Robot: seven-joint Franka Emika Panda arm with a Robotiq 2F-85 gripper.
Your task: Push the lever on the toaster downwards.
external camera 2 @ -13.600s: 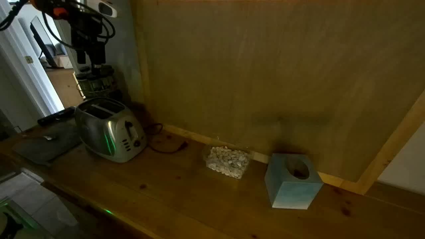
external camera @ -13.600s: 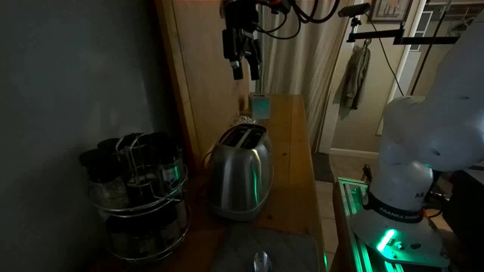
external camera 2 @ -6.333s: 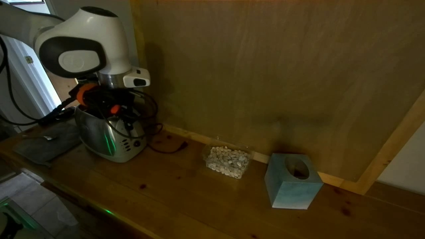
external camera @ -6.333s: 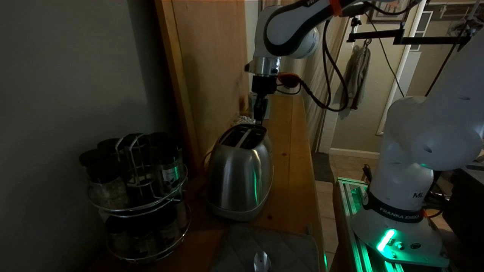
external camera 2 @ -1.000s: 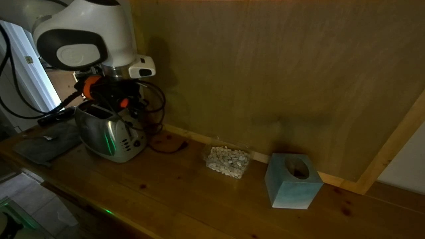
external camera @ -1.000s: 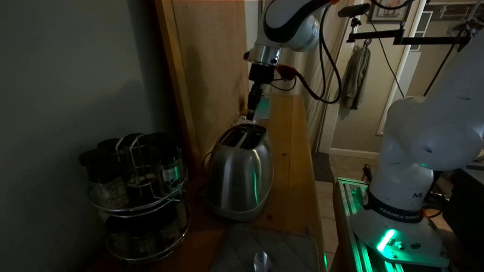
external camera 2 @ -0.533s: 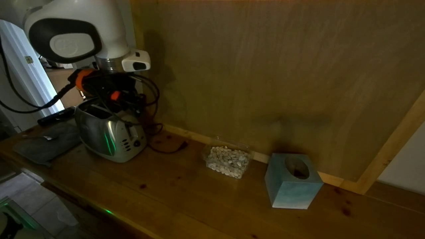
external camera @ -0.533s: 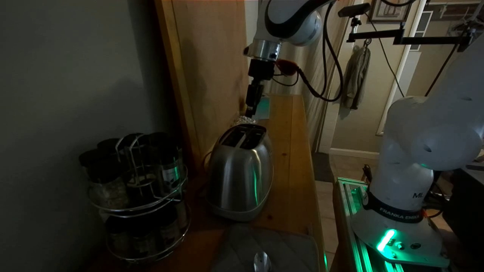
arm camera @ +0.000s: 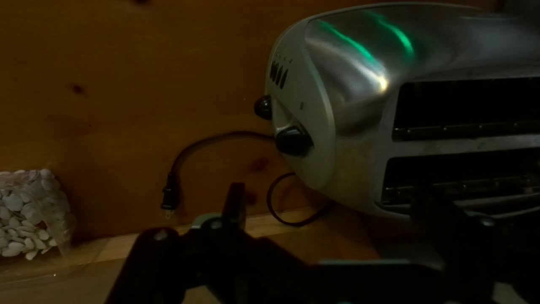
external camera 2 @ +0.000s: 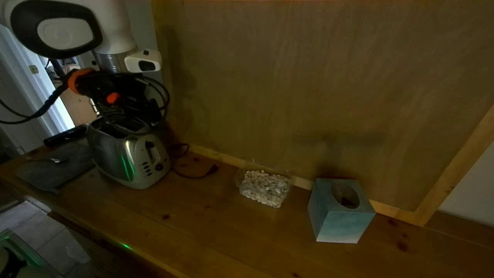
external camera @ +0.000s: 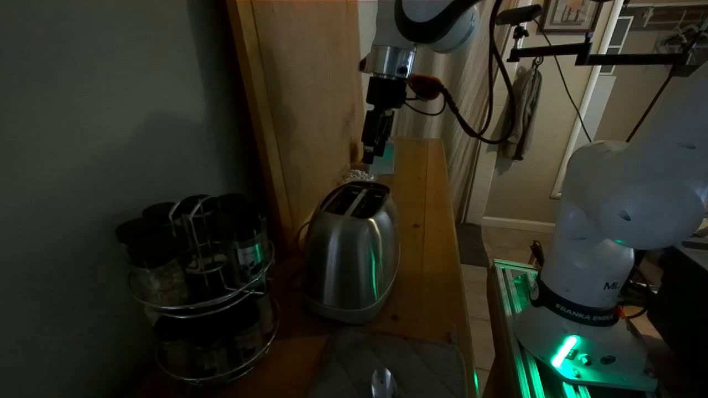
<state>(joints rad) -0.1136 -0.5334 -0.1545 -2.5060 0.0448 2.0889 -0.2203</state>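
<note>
- A black gripper [external camera: 369,158] points downward at a slight slant, its two fingers [arm camera: 234,202] spread well apart with nothing held between them.
- Below the gripper, and apart from its fingertips, is the lever [arm camera: 294,140], a small black tab on the toaster's pale, narrow end. In an exterior view it sits near the upper end of its groove, so the push looks not yet done.
- Also below the gripper, the toaster [external camera: 354,260] stands upright on a wooden counter [external camera 2: 216,224]. Its lever end is nearest the gripper; its shiny steel body reaches away, two dark slots along the top.
- Progress, as judged: the gripper seems to be over the correct end, but no contact shows. What is left is to set a fingertip on the tab and press it down its groove.
- Lower than the gripper, near the toaster, the power cord [arm camera: 236,133] ends in a loose plug [arm camera: 170,197]; unpowered, the lever may not latch.
- Farther from the gripper, away from the toaster, lie pale pebbles [external camera 2: 265,189], then a blue box [external camera 2: 341,216].
- Past the toaster from the gripper are a rack of jars [external camera: 206,304] and a spoon [external camera: 383,382] on a grey mat [external camera: 423,362].
</note>
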